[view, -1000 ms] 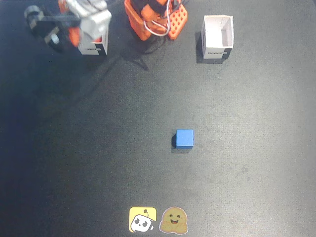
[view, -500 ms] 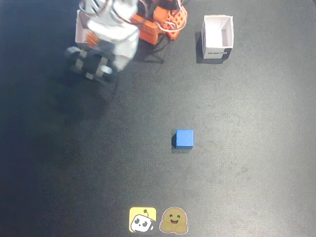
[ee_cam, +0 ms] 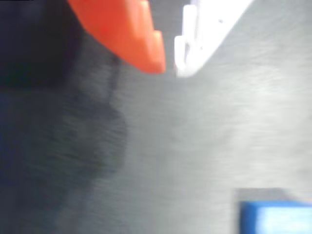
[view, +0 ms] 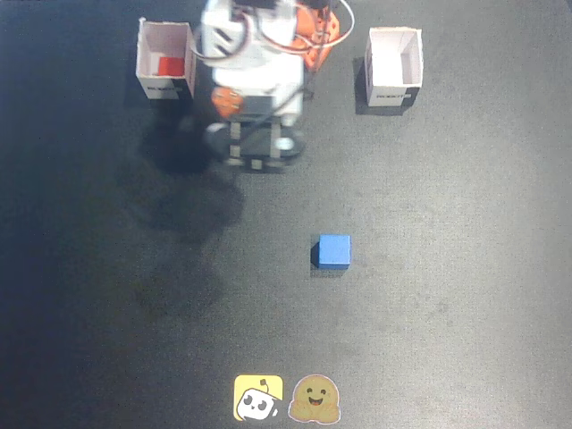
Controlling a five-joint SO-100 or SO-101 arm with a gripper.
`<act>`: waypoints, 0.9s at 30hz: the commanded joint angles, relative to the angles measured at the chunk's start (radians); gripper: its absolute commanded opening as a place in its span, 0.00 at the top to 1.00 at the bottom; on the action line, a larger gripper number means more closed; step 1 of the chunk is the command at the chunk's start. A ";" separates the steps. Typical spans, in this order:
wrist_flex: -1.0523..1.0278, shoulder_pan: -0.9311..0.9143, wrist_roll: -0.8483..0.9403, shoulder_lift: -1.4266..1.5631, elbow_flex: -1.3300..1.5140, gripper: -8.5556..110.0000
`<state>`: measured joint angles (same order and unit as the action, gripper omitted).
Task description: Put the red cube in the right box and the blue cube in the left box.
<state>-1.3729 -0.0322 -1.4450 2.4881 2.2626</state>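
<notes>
The red cube [view: 168, 65] lies inside the white box [view: 164, 61] at the top left of the fixed view. The blue cube [view: 334, 251] sits on the dark mat near the middle, apart from both boxes. It also shows blurred at the bottom right of the wrist view [ee_cam: 278, 218]. The second white box [view: 394, 64] at the top right holds nothing I can see. My arm [view: 255, 80] is folded between the boxes. My gripper [ee_cam: 169, 68] has its orange and white fingers nearly together, with nothing between them, well above and away from the blue cube.
The dark mat [view: 447, 268] covers the whole table. Two small stickers [view: 286, 399] lie at the bottom edge of the fixed view. The arm's shadow falls to the lower left of its base.
</notes>
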 commanded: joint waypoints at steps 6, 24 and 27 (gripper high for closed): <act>0.048 0.130 -0.025 0.018 0.002 0.93; 0.094 0.161 -0.008 0.268 0.267 0.93; 0.100 0.160 -0.008 0.272 0.287 0.93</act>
<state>-1.2901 0.1335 -1.4619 2.7412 2.5510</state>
